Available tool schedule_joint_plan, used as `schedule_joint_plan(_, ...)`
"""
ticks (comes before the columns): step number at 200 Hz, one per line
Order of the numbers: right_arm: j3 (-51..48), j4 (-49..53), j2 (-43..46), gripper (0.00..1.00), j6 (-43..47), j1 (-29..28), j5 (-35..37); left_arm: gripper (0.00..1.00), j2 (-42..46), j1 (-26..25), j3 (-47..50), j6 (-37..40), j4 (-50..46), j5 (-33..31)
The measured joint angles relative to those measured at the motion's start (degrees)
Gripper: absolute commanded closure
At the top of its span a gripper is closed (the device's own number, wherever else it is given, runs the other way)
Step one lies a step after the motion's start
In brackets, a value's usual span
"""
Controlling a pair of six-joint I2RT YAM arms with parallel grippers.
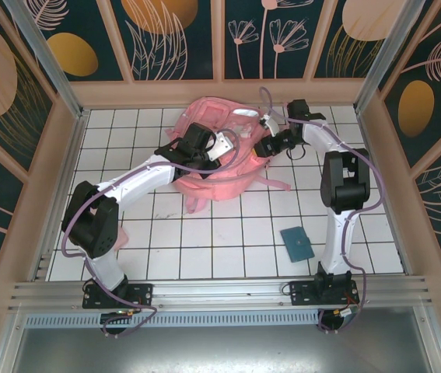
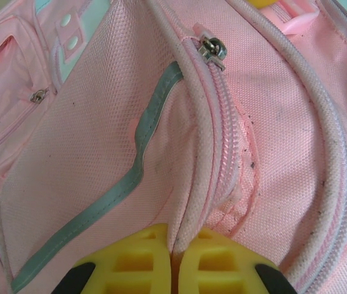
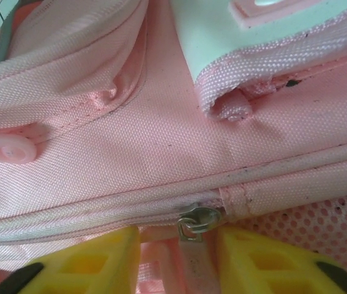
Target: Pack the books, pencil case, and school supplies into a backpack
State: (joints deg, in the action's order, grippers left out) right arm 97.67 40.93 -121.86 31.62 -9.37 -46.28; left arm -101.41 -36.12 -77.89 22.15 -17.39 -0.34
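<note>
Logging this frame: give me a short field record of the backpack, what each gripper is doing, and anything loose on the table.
backpack: large soft pink fabric backpack, lying toward the back of the white tiled table
left arm: left gripper, jaws shut on the backpack's corded seam
right arm: right gripper, jaws apart, straddling the metal zipper pull
loose item: thin teal rectangular item, flat on the table near the right arm's base, outside the backpack
</note>
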Motion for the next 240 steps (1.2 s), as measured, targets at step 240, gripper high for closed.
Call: schedule_joint_plan(240, -20.92, -9.27, 21.55, 1.00, -9.90, -12.02, 8.61, 1.00, 0.09, -0.02, 0.00, -5.22, 1.33, -0.20)
